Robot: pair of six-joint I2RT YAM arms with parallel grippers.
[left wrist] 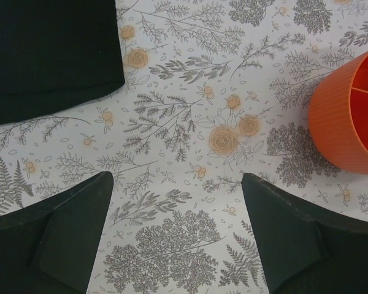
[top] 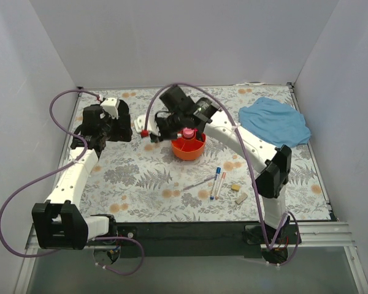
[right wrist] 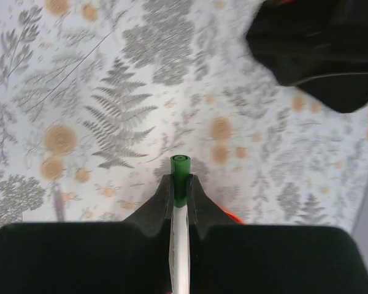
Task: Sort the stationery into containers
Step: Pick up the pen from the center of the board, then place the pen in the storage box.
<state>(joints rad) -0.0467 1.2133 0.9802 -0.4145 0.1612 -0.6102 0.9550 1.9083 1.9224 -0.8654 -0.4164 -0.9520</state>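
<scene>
Right wrist view: right hand [right wrist: 179, 190] pinches the green pen [right wrist: 180, 166] by its cap end — it may pivot, missing the tray [top: 187, 153].

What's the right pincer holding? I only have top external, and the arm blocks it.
Observer: Right wrist shows the right pincer shut on a green-capped pen, with the cap poking past the tips.
Operator: Left one carrying anything?
Observer: No. Left wrist shows the left pincer open, with only the floral table cover under it.
Operator: Tray in that view?
Observer: Yes. The orange tray is at the right edge, outside the pincer's gap.
</scene>
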